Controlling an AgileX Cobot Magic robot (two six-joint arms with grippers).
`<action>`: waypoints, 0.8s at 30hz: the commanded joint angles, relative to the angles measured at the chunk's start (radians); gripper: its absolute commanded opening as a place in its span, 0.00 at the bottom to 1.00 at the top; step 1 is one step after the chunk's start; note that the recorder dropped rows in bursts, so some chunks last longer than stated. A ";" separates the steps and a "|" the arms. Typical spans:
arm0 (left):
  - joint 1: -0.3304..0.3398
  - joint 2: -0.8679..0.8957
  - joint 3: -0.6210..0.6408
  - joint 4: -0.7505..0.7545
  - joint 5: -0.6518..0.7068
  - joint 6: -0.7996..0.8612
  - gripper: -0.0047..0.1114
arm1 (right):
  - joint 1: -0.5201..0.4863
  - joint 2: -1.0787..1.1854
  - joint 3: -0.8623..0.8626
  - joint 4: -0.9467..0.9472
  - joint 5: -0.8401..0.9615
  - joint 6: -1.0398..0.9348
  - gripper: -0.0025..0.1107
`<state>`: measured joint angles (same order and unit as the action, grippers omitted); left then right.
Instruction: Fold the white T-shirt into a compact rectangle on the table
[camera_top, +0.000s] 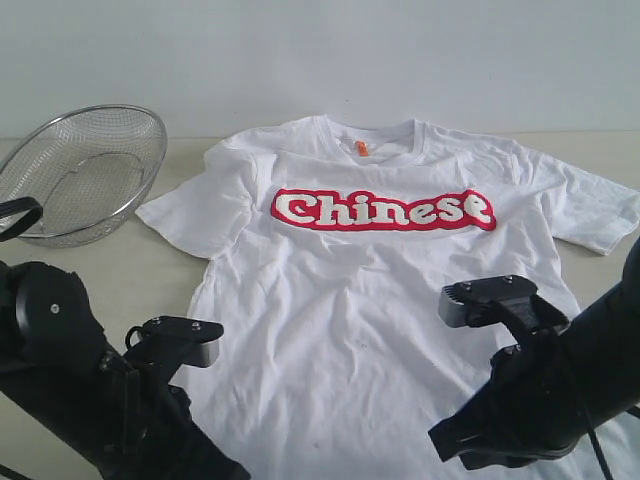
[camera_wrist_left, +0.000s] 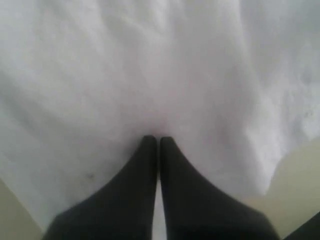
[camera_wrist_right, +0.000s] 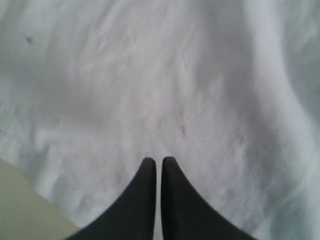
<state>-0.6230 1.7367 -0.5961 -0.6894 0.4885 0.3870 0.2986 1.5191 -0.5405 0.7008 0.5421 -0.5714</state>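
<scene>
Lying flat, wrinkled white T-shirt (camera_top: 400, 300) covers smooth beige table (camera_top: 130, 270).

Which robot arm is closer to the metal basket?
Left. The left arm is on the metal basket's side, just below it in the exterior view. The right arm is across the white T-shirt, far from it.

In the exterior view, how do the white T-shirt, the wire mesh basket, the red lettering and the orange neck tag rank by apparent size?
1. white T-shirt
2. wire mesh basket, covers more area
3. red lettering, longer but thinner
4. orange neck tag
</scene>
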 joint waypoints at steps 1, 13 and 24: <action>-0.005 0.030 0.075 0.042 0.009 -0.014 0.08 | 0.000 -0.006 0.004 -0.025 -0.022 0.016 0.02; -0.005 -0.174 0.096 0.017 0.002 -0.002 0.08 | 0.000 -0.006 -0.016 -0.021 -0.066 0.024 0.02; -0.005 -0.207 0.096 0.017 -0.025 0.012 0.08 | -0.057 0.040 -0.214 -0.130 -0.006 0.152 0.02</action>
<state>-0.6247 1.5451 -0.5017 -0.6692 0.4667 0.3889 0.2813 1.5291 -0.7261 0.6467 0.5282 -0.4794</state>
